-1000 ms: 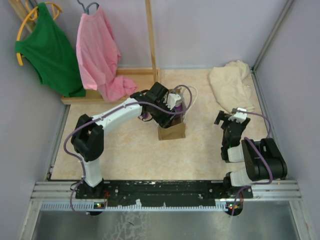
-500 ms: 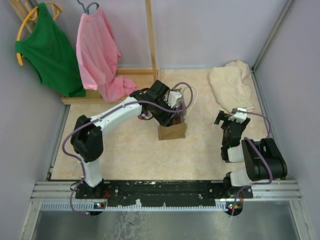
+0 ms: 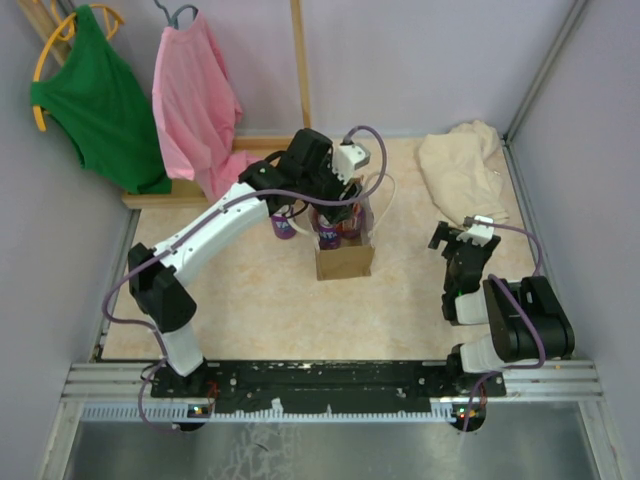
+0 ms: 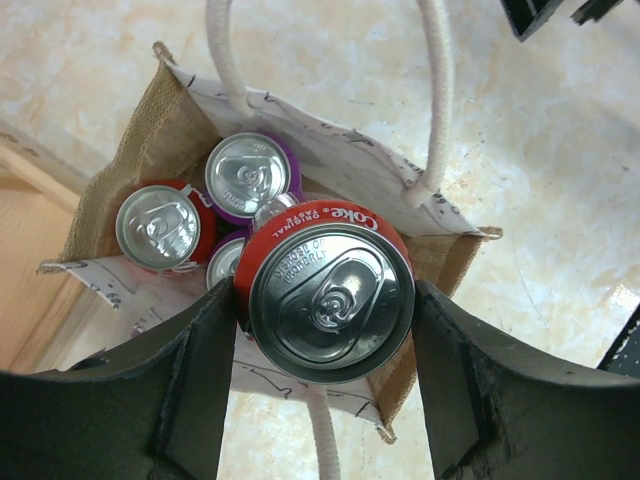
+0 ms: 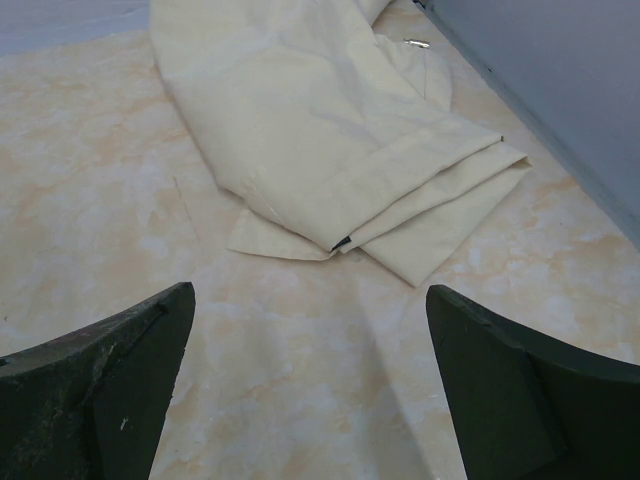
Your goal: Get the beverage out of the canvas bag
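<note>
The tan-brown canvas bag (image 3: 343,262) stands open near the table's middle, its white rope handles (image 4: 436,100) loose. My left gripper (image 4: 328,325) is shut on a red Coke can (image 4: 332,300), the beverage, one finger on each side of it. It holds the can upright above the bag's mouth. Inside the bag (image 4: 135,150) stand a purple can (image 4: 250,175), a red can (image 4: 160,226) and a third, partly hidden can (image 4: 224,266). From above, the left gripper (image 3: 336,205) hangs over the bag's back edge. My right gripper (image 5: 310,390) is open over bare tabletop.
A folded cream cloth (image 3: 462,170) lies at the back right, just ahead of the right gripper (image 3: 462,238). A purple can (image 3: 284,226) stands on the table left of the bag. A wooden rack (image 3: 250,160) with a pink shirt (image 3: 200,100) and a green shirt (image 3: 95,95) stands back left.
My left arm has risen and pulled back a little, lifting the red can up out of the bag. The right arm has not moved.
</note>
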Action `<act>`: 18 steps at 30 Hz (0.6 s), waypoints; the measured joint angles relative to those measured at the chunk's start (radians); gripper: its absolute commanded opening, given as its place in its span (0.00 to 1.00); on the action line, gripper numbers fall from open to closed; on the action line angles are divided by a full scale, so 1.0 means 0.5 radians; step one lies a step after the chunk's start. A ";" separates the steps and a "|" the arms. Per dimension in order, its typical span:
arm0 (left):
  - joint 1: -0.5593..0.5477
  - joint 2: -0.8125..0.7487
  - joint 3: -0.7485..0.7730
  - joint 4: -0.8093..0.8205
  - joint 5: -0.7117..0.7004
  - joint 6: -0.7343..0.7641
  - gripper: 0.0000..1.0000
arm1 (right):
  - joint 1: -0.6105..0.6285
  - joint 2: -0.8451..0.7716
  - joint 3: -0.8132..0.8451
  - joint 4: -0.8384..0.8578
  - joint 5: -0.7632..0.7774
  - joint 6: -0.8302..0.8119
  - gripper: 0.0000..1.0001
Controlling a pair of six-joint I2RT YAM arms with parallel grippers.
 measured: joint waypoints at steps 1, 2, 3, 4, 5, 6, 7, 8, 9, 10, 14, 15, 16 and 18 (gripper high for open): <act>0.001 0.000 0.000 -0.003 -0.010 0.002 0.00 | 0.000 -0.001 0.000 0.000 0.001 0.000 0.99; 0.005 0.002 0.000 -0.011 -0.021 0.004 0.00 | 0.000 0.000 0.000 0.000 0.000 0.000 0.99; 0.008 0.004 0.000 -0.021 -0.034 0.005 0.00 | 0.000 -0.001 0.000 0.000 0.000 0.000 0.99; 0.008 0.004 0.002 -0.034 -0.045 0.010 0.00 | 0.000 0.000 0.000 0.000 0.001 0.000 0.99; 0.009 0.007 0.011 -0.047 -0.054 0.012 0.00 | 0.000 0.000 0.000 0.000 0.000 0.000 0.99; 0.009 0.009 0.022 -0.056 -0.060 0.018 0.00 | 0.000 0.000 0.000 0.000 0.000 0.000 0.99; 0.011 0.018 0.050 -0.077 -0.065 0.023 0.00 | 0.000 0.000 0.000 0.000 0.001 0.000 0.99; 0.015 0.029 0.080 -0.089 -0.067 0.028 0.00 | 0.000 0.000 0.000 0.000 0.000 0.000 0.99; 0.018 0.044 0.122 -0.103 -0.070 0.036 0.00 | 0.000 0.000 0.000 0.000 0.001 0.000 0.99; 0.021 0.062 0.168 -0.113 -0.072 0.041 0.00 | 0.000 0.000 0.000 0.000 0.000 0.000 0.99; 0.034 0.117 0.339 -0.130 -0.079 0.056 0.00 | 0.000 0.000 0.000 0.000 0.000 0.000 0.99; 0.042 0.132 0.385 -0.140 -0.079 0.060 0.00 | 0.000 0.000 0.000 0.000 0.001 0.000 0.99; 0.052 0.146 0.432 -0.153 -0.081 0.065 0.00 | 0.000 0.000 0.000 0.000 0.000 0.000 0.99; 0.085 0.176 0.535 -0.186 -0.084 0.072 0.00 | 0.000 0.000 0.000 0.000 0.000 0.000 0.99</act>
